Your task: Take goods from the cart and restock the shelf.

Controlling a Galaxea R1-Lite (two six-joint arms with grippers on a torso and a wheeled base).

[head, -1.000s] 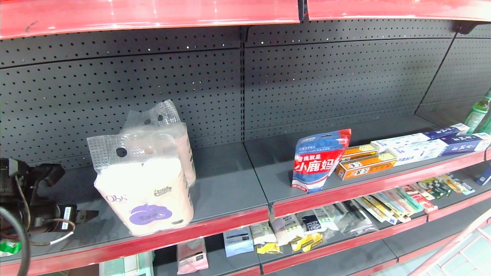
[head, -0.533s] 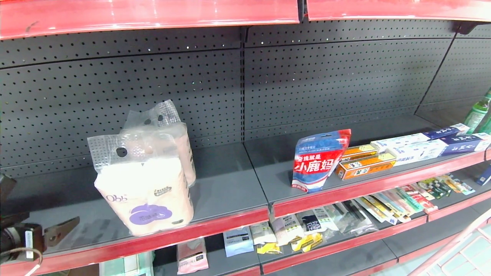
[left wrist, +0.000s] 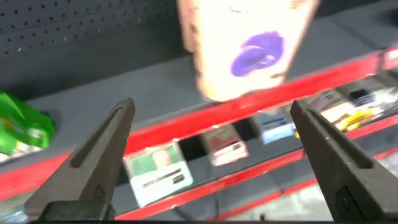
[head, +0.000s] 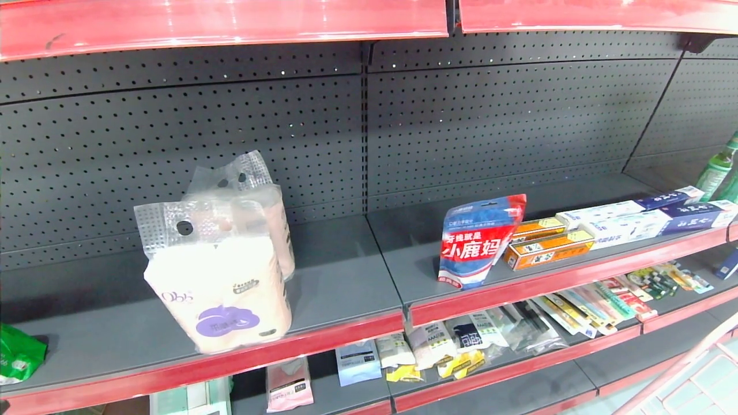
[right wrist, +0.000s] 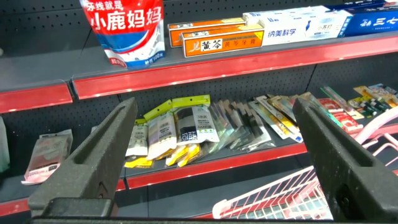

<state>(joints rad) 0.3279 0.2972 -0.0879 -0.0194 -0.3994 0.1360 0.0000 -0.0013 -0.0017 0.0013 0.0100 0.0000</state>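
Tissue pack, blue-red pouch apart on shelf; left pincer, right pincer agape.

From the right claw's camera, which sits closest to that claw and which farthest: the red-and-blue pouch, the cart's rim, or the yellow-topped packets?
1. Cart rim: low down, just under the open right gripper.
2. Yellow-topped packets: ahead, lying on the lower shelf.
3. Red-and-blue pouch: standing on the upper shelf, highest and farthest.

Tissue packs on grey shelf
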